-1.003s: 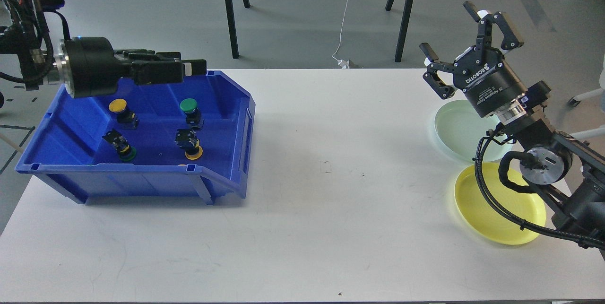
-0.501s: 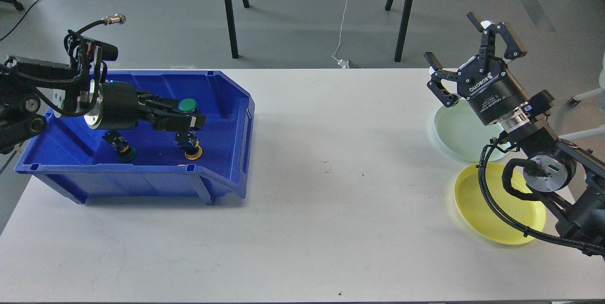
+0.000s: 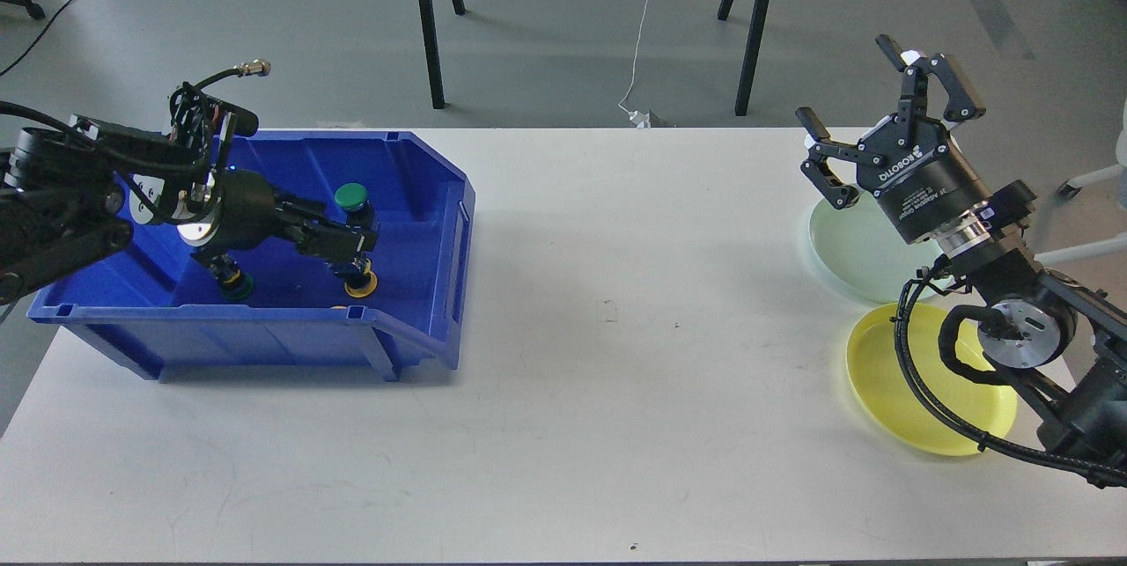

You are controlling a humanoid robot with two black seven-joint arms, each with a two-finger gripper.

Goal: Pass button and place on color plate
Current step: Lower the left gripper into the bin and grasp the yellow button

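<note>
Head view shows the left pincer (image 3: 357, 242) low inside the blue bin (image 3: 423, 196), tilted steeply down and pointing right; its dark fingers blur together, so I cannot tell whether it is parted or closed. A green button (image 3: 351, 194) stands just behind its tip, and a yellow button (image 3: 359, 284), cap down, lies just in front of and below it; whether either touches the pincer is unclear. A second green button (image 3: 234, 284), also cap down, sits under the left wrist. That makes three buttons visible. Two plates rest at the worktop's (image 3: 563, 390) right end: one pale green plate (image 3: 843, 249) and one yellow plate (image 3: 889, 390), side by side. The right pincer (image 3: 867, 108) is raised above the pale green plate, pointing up and away, fingers spread wide and holding nothing.
</note>
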